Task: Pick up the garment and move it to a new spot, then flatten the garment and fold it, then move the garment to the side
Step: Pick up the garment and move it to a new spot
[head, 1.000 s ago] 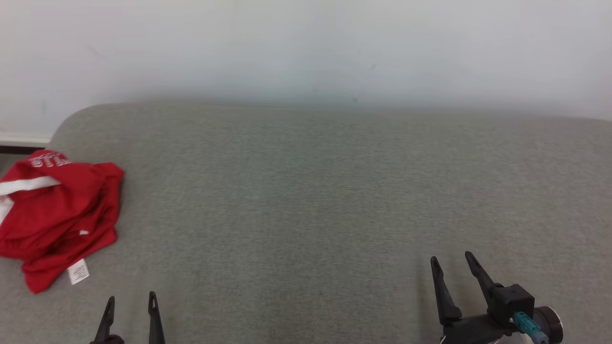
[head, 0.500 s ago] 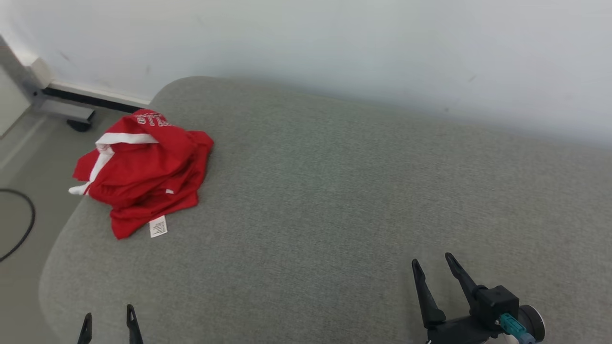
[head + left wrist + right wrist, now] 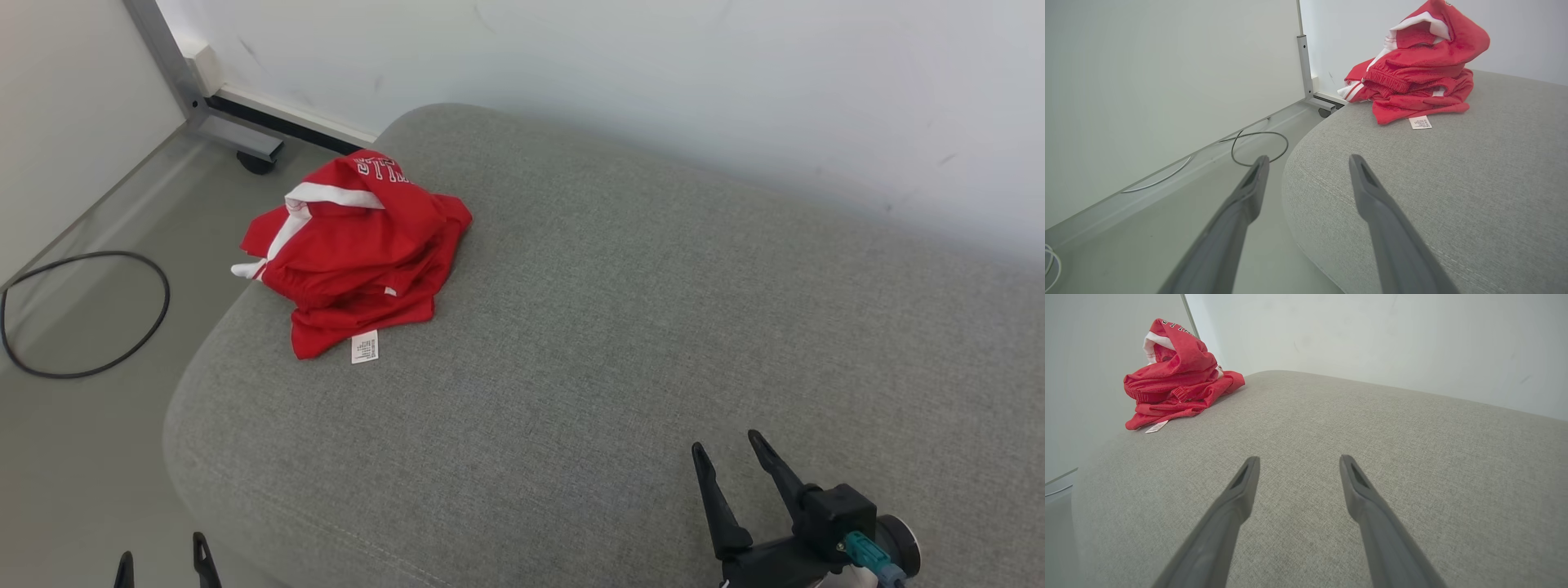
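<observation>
A crumpled red fabric garment [image 3: 359, 245] with white stripes lies on the far left corner of the grey upholstered, round-cornered bench [image 3: 620, 327], with the pale wall [image 3: 653, 82] behind it. Left of the bench a looped black cable [image 3: 168, 296] lies on the grey floor [image 3: 82, 457], and a grey metal frame leg [image 3: 233, 139] stands beyond it by the wall. The right end effector [image 3: 725, 443] is over the bench's near right part, the left end effector [image 3: 161, 555] off its near left corner.
</observation>
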